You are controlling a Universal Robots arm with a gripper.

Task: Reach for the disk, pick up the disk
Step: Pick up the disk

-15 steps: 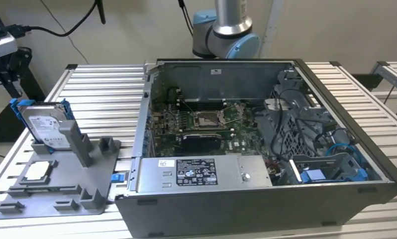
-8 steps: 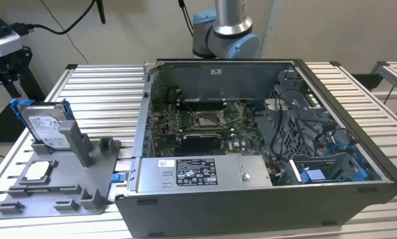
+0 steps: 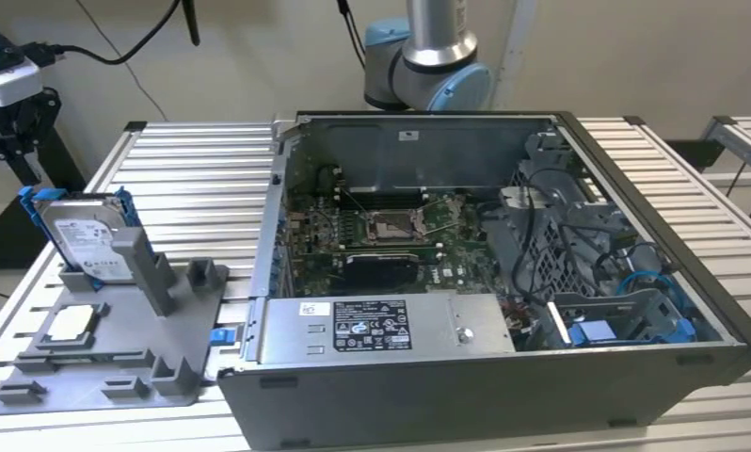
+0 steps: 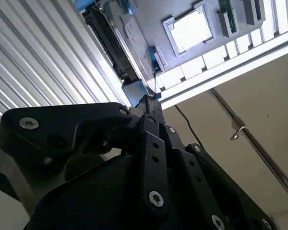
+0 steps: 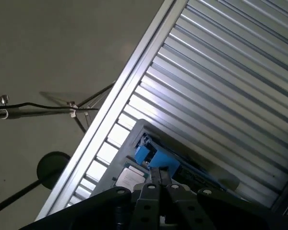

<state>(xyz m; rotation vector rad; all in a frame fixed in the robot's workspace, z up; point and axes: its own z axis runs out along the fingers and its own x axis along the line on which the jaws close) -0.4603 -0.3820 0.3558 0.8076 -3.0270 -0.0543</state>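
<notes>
The disk (image 3: 89, 243) stands upright on its edge in a slot at the back of a grey fixture (image 3: 124, 348), on the exterior view's left. It is silver-grey with a white label and blue bracket rails. In the second wrist view the disk (image 4: 134, 40) is seen edge-on beyond my gripper (image 4: 151, 101). In the first wrist view its blue bracket (image 5: 156, 158) lies just past my gripper (image 5: 159, 171). The black fingers are together with nothing between them. The gripper is some way off the disk, not touching it.
A small square silver chip (image 3: 71, 323) lies flat on the fixture in front of the disk. An open computer case (image 3: 476, 282) takes up the middle and right of the slatted table (image 3: 187, 160). The arm's base (image 3: 426, 66) stands behind it.
</notes>
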